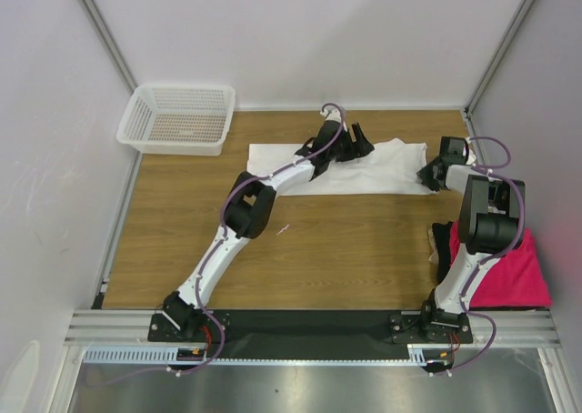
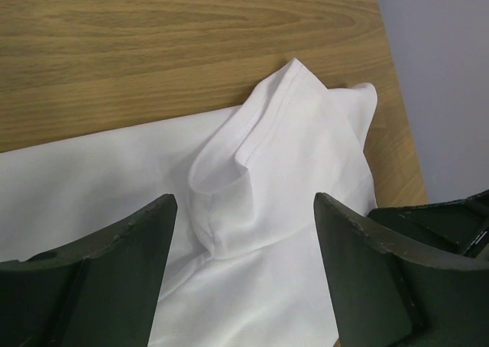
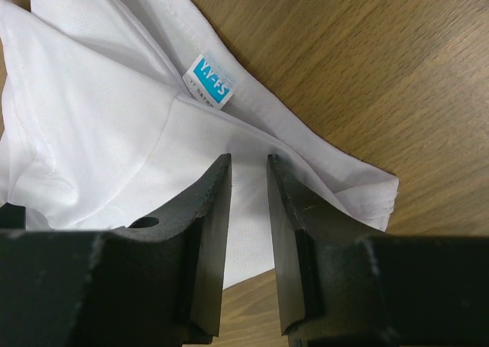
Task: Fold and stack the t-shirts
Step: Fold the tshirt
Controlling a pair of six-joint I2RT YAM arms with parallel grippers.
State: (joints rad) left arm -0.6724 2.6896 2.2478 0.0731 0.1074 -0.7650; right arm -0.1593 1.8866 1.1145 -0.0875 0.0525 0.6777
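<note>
The white t-shirt (image 1: 386, 169) lies spread across the far middle of the table. My left gripper (image 1: 356, 140) hovers over its upper middle, open wide. In the left wrist view its jaws (image 2: 244, 202) straddle a bunched, raised sleeve fold (image 2: 252, 171) without touching it. My right gripper (image 1: 426, 178) sits at the shirt's right edge. In the right wrist view its fingers (image 3: 249, 160) stand a narrow gap apart over the white t-shirt (image 3: 99, 118), near the blue-white tag (image 3: 208, 81), with nothing pinched between them. The magenta t-shirt (image 1: 509, 267) lies by the right arm, with the black t-shirt (image 1: 443, 252) at its left edge.
A white mesh basket (image 1: 186, 88) stands at the far left corner. White walls close in the table on the left, back and right. Bare wood (image 1: 318, 249) stretches between the white shirt and the arm bases.
</note>
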